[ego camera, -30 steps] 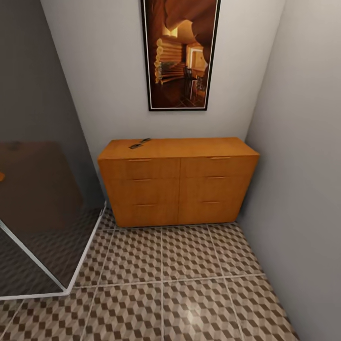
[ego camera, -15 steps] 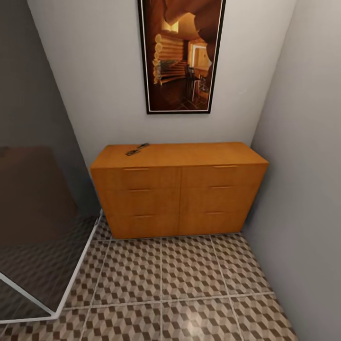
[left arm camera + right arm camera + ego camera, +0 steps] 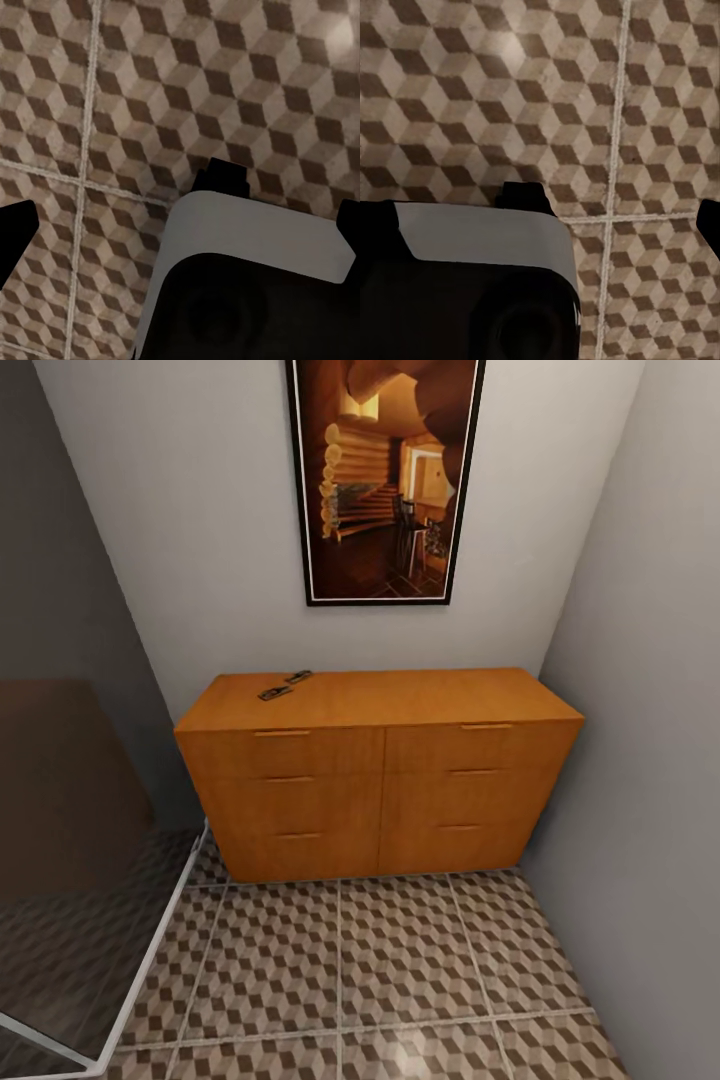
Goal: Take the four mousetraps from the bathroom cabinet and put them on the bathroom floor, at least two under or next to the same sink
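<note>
The cabinet (image 3: 380, 775) is sitting against the far wall, w/ all six drawers looking shut. On its top, toward the far left corner, small dark mousetraps (image 3: 284, 686) are lying flat; two dark bits are showing close together, too small to count beyond that. A tall framed picture (image 3: 385, 475) is hanging on the wall above the cabinet. The bathroom floor (image 3: 400, 970) w/ its cube-print tiles is spreading out in front, near side. At the left, a glass shower panel (image 3: 70, 840) w/ a white frame is standing, its darker floor showing behind the glass. A grey wall is closing off the right side.

In the left wrist view, the left gripper (image 3: 180, 217) is pointing down at the floor tiles, black fingertips (image 3: 15, 232) showing at the two sides of the frame, well apart, nothing between them, so it's spread wide. A white-and-black rounded part of the robot is sitting under it.

In the right wrist view, the right gripper (image 3: 540, 217) is likewise hanging over the tiles, one fingertip (image 3: 709, 221) at the edge; can't tell for sure how wide it's set.
</note>
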Robot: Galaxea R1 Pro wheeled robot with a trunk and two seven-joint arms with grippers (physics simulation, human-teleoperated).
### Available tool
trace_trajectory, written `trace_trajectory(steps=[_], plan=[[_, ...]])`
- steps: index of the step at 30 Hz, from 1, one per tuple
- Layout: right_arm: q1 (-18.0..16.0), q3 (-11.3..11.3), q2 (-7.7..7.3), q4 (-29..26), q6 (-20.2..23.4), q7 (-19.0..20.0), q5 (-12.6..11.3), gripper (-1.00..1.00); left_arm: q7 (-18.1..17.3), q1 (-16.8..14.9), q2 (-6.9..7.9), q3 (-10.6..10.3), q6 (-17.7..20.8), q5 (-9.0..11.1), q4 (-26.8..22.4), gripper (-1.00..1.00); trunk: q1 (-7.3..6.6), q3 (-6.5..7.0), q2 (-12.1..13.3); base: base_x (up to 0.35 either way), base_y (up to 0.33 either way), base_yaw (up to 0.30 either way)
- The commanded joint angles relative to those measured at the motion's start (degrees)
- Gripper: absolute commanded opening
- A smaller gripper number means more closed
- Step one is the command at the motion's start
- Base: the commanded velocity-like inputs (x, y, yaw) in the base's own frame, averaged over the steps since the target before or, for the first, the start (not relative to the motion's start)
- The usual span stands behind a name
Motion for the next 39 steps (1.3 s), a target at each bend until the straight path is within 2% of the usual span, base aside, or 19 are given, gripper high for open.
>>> trace_trajectory(steps=[1, 5, 7, 11, 13, 14, 15, 18, 19, 23, 27, 29, 31, 32, 34, 35, 36, 38, 39], plan=[[0.0, 0.8, 0.02, 0.0, -0.3, -0.1, -0.3, 1.0, 0.4, 0.0, 0.38, -0.5, -0.1, 0.4, -0.2, 1.0, 0.0, -0.05, 0.0, 0.002, 0.0, 0.0], [0.0, 1.0, 0.14, 0.0, -0.2, -0.1, -0.2, 1.0, 0.4, 0.0, 0.47, -0.5, -0.1, 0.4, -0.2, 1.0, 0.0, -0.05, 0.0, 0.0, 0.0, 0.0], [-0.7, 1.4, 0.22, -0.9, 0.7, -0.4, 0.7, 1.0, 0.5, 0.0, 0.45, -0.4, 0.1, 0.3, -0.7, 1.0, 0.0, -0.05, 0.0, 0.0, 0.0, 0.0], [-2.2, 1.7, 0.08, -6.4, 3.1, -0.6, 3.0, 1.0, 0.6, -1.4, 0.49, -0.4, 0.1, 0.3, -1.1, 1.0, 0.0, -0.05, 0.0, 0.0, 0.0, 0.0], [-2.7, 1.8, -0.07, -12.0, 4.6, -0.7, 4.3, 1.0, 0.5, -3.2, 0.65, -0.3, 0.0, 0.3, -1.2, 1.0, 0.0, -0.05, 0.0, 0.0, 0.0, 0.0], [-2.9, 1.9, -0.27, -19.1, 6.2, -0.7, 5.7, 1.0, 0.4, -5.0, 0.89, -0.3, 0.0, 0.3, -1.3, 1.0, 0.0, -0.05, 0.0, 0.0, 0.0, 0.0], [-2.9, 1.9, -0.44, -21.7, 6.8, -0.7, 6.2, 1.0, 0.4, -5.7, 0.96, -0.3, 0.0, 0.3, -1.4, 1.0, 0.0, -0.05, 0.0, 0.0, 0.0, 0.0], [-3.1, 1.8, -2.2, -34.6, 10.8, -0.7, 7.8, 1.0, 0.4, -8.8, 1.07, -0.3, 0.0, 0.3, -2.5, 1.0, 0.0, -0.05, 0.0, 0.0, 0.0, 0.0], [-3.1, 1.8, -2.58, -37.1, 11.9, -0.7, 8.0, 1.0, 0.4, -9.3, 1.08, -0.3, 0.0, 0.3, -3.0, 1.0, 0.0, -0.05, 0.0, 0.0, 0.0, 0.0], [-3.1, 1.6, -4.41, -55.2, 21.8, -0.7, 8.5, 1.0, 0.6, -13.7, 1.65, -0.2, 0.5, 0.3, -10.2, 1.0, 0.0, -0.05, 0.0, 0.0, 0.0, 0.0], [-3.1, 1.3, -4.67, -65.1, 27.7, -0.9, 8.7, 1.0, 0.7, -17.2, 2.57, -0.1, 0.8, 0.3, -18.4, 1.0, 0.0, -0.05, 0.0, 0.0, 0.0, 0.0], [-3.1, 1.1, -4.74, -68.3, 29.3, -1.1, 8.7, 1.0, 0.7, -18.4, 3.25, 0.0, 0.9, 0.3, -22.0, 1.0, 0.0, -0.05, 0.0, 0.0, 0.0, 0.0], [-3.1, 0.2, -4.95, -74.6, 32.1, -1.3, 8.8, 1.0, 0.7, -20.3, 5.96, 0.3, 1.2, 0.3, -31.1, 1.0, 0.0, -0.05, 0.0, 0.0, 0.0, 0.0], [-3.1, -0.5, -5.15, -77.3, 33.5, -1.3, 8.8, 1.0, 0.7, -21.0, 8.1, 0.7, 1.7, 0.3, -36.7, 1.0, 0.0, -0.05, 0.0, 0.0, 0.0, 0.0], [-3.2, -2.3, -5.75, -80.7, 36.2, -1.2, 9.0, 1.0, 0.9, -21.7, 13.49, 2.7, 4.2, 0.4, -51.1, 1.0, 0.0, -0.05, 0.0, 0.0, 0.0, 0.0], [-4.2, -3.3, -6.09, -82.1, 37.8, -1.0, 9.2, 1.0, 1.9, -21.9, 18.35, 6.3, 8.4, 0.4, -64.6, 1.0, 0.0, -0.05, 0.0, 0.0, 0.0, 0.0], [-5.5, -3.7, -6.23, -82.6, 38.4, -1.0, 9.2, 1.0, 3.8, -22.0, 20.85, 9.8, 12.3, 0.4, -71.9, 1.0, 0.0, -0.05, 0.0, 0.0, 0.0, 0.0], [-8.3, -4.2, -6.29, -83.2, 39.0, -0.9, 9.2, 1.0, 6.3, -22.0, 21.99, 16.2, 19.1, 0.4, -77.0, 1.0, 0.0, -0.05, 0.0, 0.0, 0.0, 0.0], [-9.0, -4.3, -6.28, -83.2, 39.3, -0.9, 9.2, 1.0, 6.5, -22.0, 21.96, 17.3, 20.2, 0.4, -77.5, 1.0, 0.0, -0.05, 0.0, 0.0, 0.0, 0.0]])
